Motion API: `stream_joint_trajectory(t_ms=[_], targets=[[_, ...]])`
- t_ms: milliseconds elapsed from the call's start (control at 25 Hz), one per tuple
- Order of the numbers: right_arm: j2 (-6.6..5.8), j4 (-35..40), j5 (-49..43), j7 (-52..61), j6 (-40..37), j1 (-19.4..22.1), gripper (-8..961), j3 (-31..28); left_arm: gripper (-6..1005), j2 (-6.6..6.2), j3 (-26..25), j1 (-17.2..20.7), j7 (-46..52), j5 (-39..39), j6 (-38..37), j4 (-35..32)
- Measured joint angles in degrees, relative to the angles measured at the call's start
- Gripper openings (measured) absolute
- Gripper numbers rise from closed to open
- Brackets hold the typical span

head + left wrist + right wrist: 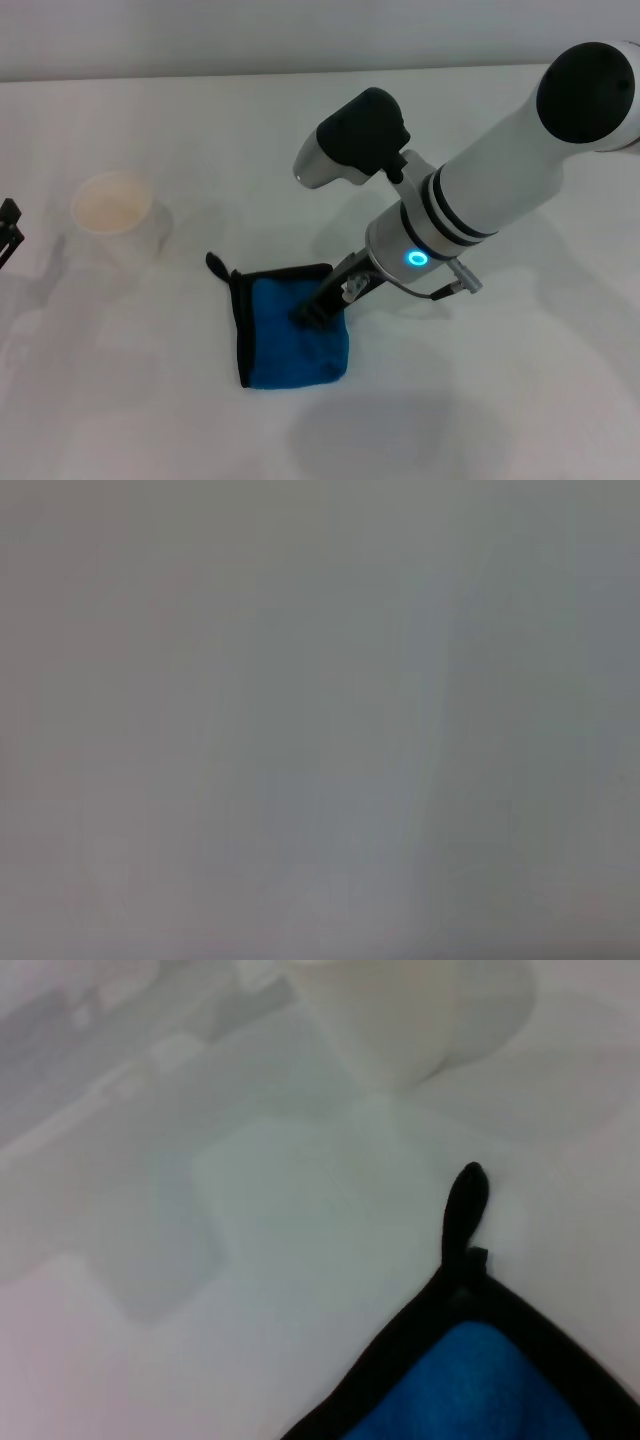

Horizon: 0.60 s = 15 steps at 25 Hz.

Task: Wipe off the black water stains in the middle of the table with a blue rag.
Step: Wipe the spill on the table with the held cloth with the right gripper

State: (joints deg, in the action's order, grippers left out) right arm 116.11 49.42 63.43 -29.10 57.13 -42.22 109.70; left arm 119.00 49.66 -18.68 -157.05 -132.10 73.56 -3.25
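Worktop (520,400): one, white, smooth.

Blue rag (285,345): one, folded, roughly square, black-edged, one small black loop (215,265) at its far-left corner; lies flat mid-worktop.

Paper cup (112,212): one, white, well to the rag's left and farther back.

Right end effector (318,305): one, tips pressed down on the rag's far-right part; cannot tell whether apart or together.

Left end effector (8,235): one, at the edge beyond the cup; state cannot be told.

Black stain: none in sight.
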Motion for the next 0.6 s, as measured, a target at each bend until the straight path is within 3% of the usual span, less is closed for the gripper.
stream_joint_trajectory(t_ms=[320,600], targets=[[-0.37,-3.36,-0.51,0.08,-5.23,-0.38,31,-0.75,873,0.0,0.0,-0.16,0.0,0.0,0.0,-0.09],[-0.45,-3.95,-1.94,0.05,-5.38,-0.19,31,-3.28,873,0.0,0.0,-0.61,0.0,0.0,0.04,-0.1]])
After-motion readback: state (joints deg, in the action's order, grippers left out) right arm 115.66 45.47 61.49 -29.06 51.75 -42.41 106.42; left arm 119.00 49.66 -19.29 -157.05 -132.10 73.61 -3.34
